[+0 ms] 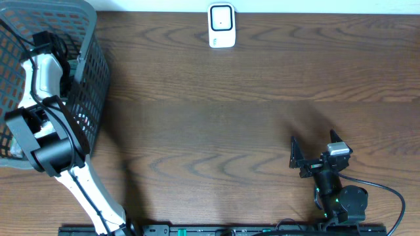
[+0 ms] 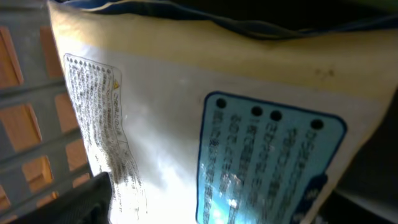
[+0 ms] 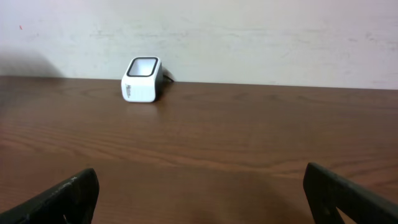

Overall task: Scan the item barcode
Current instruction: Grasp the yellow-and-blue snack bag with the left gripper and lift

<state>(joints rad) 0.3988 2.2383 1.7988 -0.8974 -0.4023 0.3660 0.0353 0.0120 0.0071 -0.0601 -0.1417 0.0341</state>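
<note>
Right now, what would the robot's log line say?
left arm: in basket | packet: close to left fingers, grip unclear | right fingers: open, empty | scanner: untouched

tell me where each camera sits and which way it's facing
Overhead: above, looking straight down on the brown wooden table, grey plastic mesh basket, left arm, open right gripper.
Left wrist: inside the basket, close to a cream printed package; both dark fingers show.
Right wrist: low over the table, facing the white boxy barcode scanner; both fingers show.
Shared: overhead and right wrist both see the scanner.
</note>
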